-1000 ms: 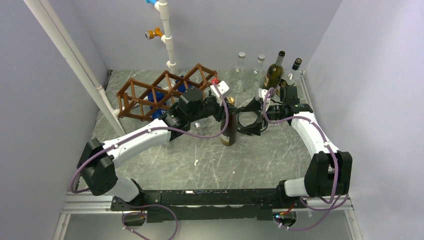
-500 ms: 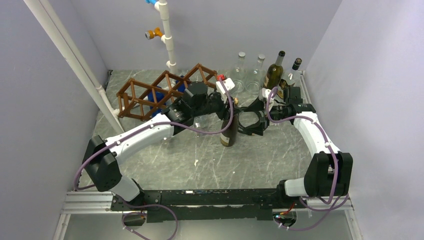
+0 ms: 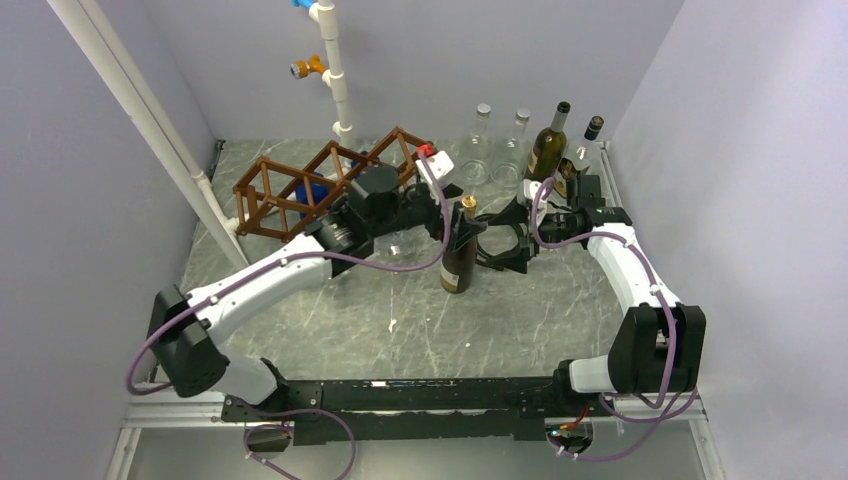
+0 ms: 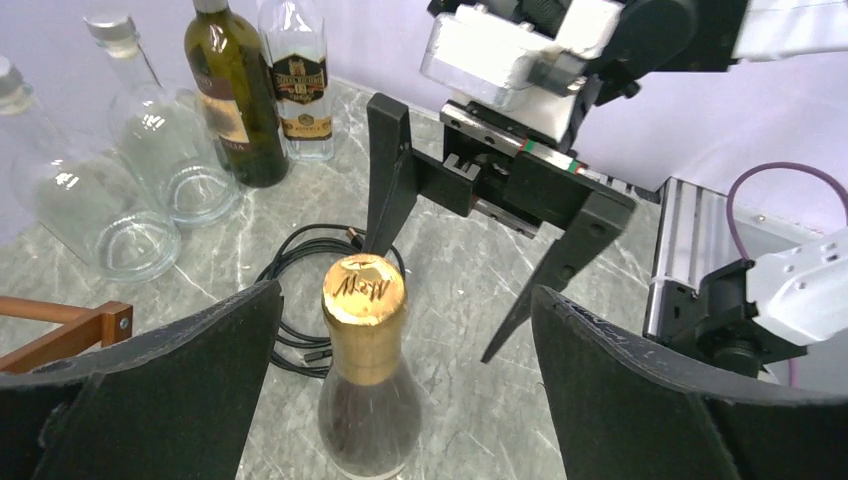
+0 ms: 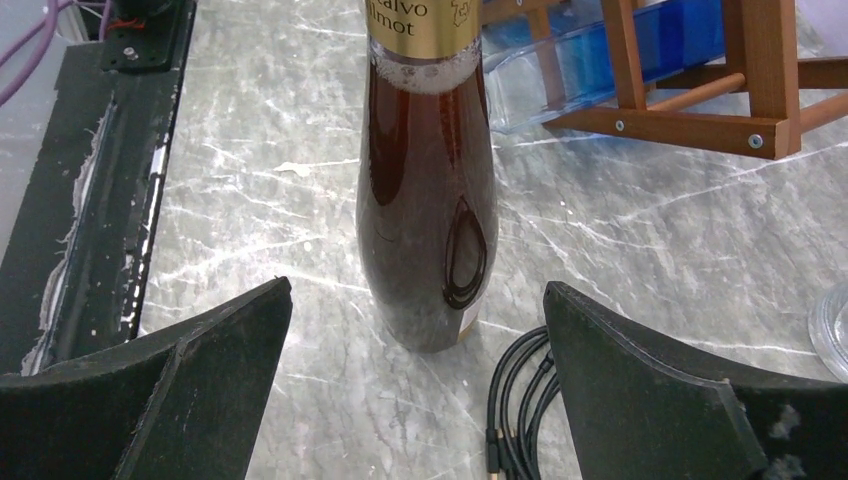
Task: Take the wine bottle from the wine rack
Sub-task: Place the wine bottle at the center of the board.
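Note:
The wine bottle [image 3: 459, 256], dark glass with a gold foil top [image 4: 364, 291], stands upright on the marble table, off the wine rack [image 3: 320, 184]. My left gripper [image 3: 449, 214] is open at the bottle's neck, its fingers on either side of the gold top and clear of it in the left wrist view [image 4: 405, 292]. From the right, my right gripper [image 3: 497, 241] faces the bottle's body [image 5: 428, 200] and is open, a little short of the glass. The brown lattice rack sits at the back left, with a blue bottle [image 3: 312, 192] lying in a cell.
Two clear glass bottles [image 3: 480, 142] [image 3: 516, 140] and two labelled bottles [image 3: 548, 142] [image 3: 586, 146] stand at the back right. A coil of black cable [image 4: 305, 300] lies beside the wine bottle. A white pipe [image 3: 334, 70] rises behind the rack.
My left gripper has opened and let go of the bottle's neck, drawing back slightly to the left. The bottle stays upright in place. The right arm has barely moved.

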Available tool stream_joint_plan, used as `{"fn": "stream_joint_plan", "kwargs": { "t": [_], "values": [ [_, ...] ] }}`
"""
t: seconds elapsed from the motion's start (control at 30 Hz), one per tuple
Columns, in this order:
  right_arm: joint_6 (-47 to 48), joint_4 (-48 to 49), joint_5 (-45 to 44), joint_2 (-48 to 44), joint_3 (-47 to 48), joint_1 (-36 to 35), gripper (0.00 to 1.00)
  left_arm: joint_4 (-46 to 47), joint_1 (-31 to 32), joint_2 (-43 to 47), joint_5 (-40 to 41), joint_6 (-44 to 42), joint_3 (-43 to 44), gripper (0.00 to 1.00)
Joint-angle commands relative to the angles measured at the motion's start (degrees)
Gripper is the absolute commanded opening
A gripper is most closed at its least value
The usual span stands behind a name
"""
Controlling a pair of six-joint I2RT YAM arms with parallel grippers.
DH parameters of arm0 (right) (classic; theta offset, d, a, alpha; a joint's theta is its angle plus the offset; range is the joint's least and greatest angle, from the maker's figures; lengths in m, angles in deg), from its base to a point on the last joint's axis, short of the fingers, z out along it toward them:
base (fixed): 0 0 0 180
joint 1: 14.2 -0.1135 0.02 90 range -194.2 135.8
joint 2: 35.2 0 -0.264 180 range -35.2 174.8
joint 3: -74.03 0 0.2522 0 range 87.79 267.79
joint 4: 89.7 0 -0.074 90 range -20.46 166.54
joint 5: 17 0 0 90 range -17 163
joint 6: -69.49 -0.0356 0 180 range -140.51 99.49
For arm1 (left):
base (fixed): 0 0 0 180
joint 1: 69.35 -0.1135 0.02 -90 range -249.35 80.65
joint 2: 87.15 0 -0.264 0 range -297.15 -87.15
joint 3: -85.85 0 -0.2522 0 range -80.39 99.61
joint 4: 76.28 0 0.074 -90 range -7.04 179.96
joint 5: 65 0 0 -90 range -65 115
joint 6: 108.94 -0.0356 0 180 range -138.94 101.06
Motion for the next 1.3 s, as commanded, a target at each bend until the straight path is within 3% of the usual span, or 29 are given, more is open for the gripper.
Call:
{"fn": "stream_joint_plan", "kwargs": {
  "t": [0.0, 0.23, 0.33, 0.6, 0.87, 1.27],
  "values": [
    [3.05, -0.64, -1.12, -2.34, 2.41, 0.30, 1.00, 4.83, -1.46, 6.91, -0.61, 2.79, -2.80, 0.99],
    [5.27, -6.88, -8.03, -4.10, 6.65, 0.29, 1.00, 2.77, -9.50, 13.31, -10.05, 12.68, -7.51, 1.00],
    [5.97, -11.00, -9.99, -4.66, 9.00, 0.29, 1.00, 1.84, -12.02, 16.99, -11.07, 12.87, -11.35, 1.00],
    [2.83, -15.06, -11.81, -5.50, 14.52, 0.30, 1.00, -5.37, -18.25, 25.95, -9.54, 7.94, -18.83, 1.00],
    [-2.92, -15.12, -15.26, -4.74, 18.57, 0.02, 1.00, -17.97, -20.05, 28.35, 0.85, -3.94, -21.08, 0.99],
    [-4.62, -15.26, -19.93, -3.17, 22.33, -3.88, 1.00, -20.20, -20.10, 29.82, 3.68, -8.16, -23.43, 1.00]
  ]
}}
